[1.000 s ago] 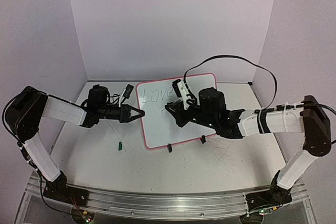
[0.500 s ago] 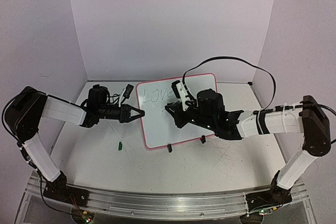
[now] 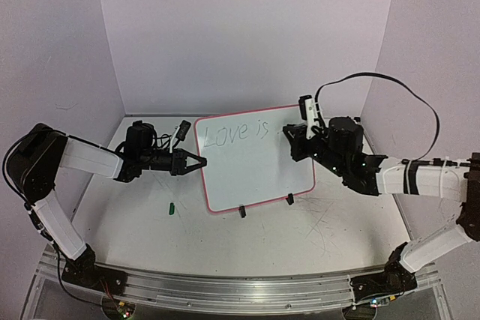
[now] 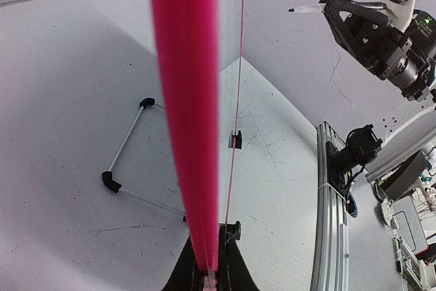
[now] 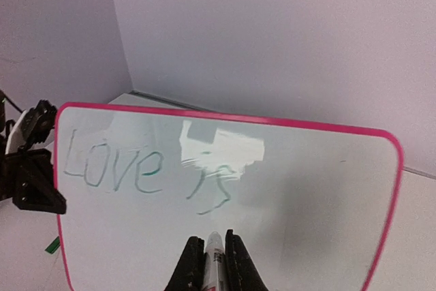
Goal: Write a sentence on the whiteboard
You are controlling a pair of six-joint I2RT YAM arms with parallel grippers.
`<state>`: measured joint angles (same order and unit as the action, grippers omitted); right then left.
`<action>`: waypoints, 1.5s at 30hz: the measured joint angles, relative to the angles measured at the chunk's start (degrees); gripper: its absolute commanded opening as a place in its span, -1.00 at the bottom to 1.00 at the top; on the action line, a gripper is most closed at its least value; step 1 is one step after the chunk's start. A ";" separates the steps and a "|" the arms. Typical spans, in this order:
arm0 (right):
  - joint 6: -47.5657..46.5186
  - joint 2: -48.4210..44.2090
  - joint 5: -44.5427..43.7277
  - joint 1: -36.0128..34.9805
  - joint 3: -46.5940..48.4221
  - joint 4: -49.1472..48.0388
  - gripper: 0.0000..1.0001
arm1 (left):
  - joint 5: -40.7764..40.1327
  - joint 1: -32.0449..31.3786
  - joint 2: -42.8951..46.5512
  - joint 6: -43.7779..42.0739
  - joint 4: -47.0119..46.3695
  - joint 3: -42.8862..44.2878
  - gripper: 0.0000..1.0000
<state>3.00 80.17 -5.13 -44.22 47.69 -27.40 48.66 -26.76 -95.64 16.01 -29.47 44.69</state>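
left claw (image 3: pixel 196 161): clenched on whiteboard's left frame edge
whiteboard (image 3: pixel 255 174): upright on clip feet, mid surface (image 3: pixel 300 237), toward far edge
sentence (image 3: pixel 236 134): green "Love is", top line
right claw (image 5: pixel 211 242): grasping marker (image 5: pixel 215 264), tip just off board, right-edge side

Green handwriting on the whiteboard (image 3: pixel 259 181), top line: the sentence (image 5: pixel 150 172) reads "Love is", thin strokes, nothing below it. There's small print on the marker (image 5: pixel 215 264) barrel, too blurred to read.
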 measured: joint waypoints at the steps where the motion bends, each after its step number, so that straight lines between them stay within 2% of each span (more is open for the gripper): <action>1: -0.08 -1.46 -0.55 1.01 -0.93 -0.04 -1.00 | 0.00 0.00 0.00 0.00 0.01 0.01 -1.00; 10: -1.53 -3.73 -4.84 0.80 -3.15 -0.42 -1.00 | -0.02 -0.04 0.00 0.00 0.06 0.12 -1.00; 14: -2.13 -0.79 -2.07 0.11 0.48 2.27 -1.00 | -0.02 -0.05 0.00 0.02 0.08 0.12 -1.00; 20: -3.01 5.46 -0.14 -4.59 3.97 2.24 -1.00 | -0.18 -0.11 0.16 -0.04 0.25 0.12 -1.00; 26: -2.75 5.92 1.42 -1.90 4.90 2.17 -1.00 | -0.46 -0.26 0.42 -0.20 0.52 0.12 -1.00; 31: -4.07 6.26 6.02 -1.40 6.21 2.13 -1.00 | -0.45 -0.25 0.42 -0.20 0.54 0.12 -1.00; 40: -4.72 14.09 10.75 -6.93 12.33 2.21 -1.00 | -0.46 -0.26 0.42 -0.20 0.56 0.12 -1.00; 45: -4.73 14.81 11.19 -8.05 12.70 2.60 -1.00 | -0.46 -0.26 0.42 -0.20 0.56 0.12 -1.00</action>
<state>-1.73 94.98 6.07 -52.27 60.39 -24.80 48.21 -27.03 -95.22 15.81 -28.91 44.82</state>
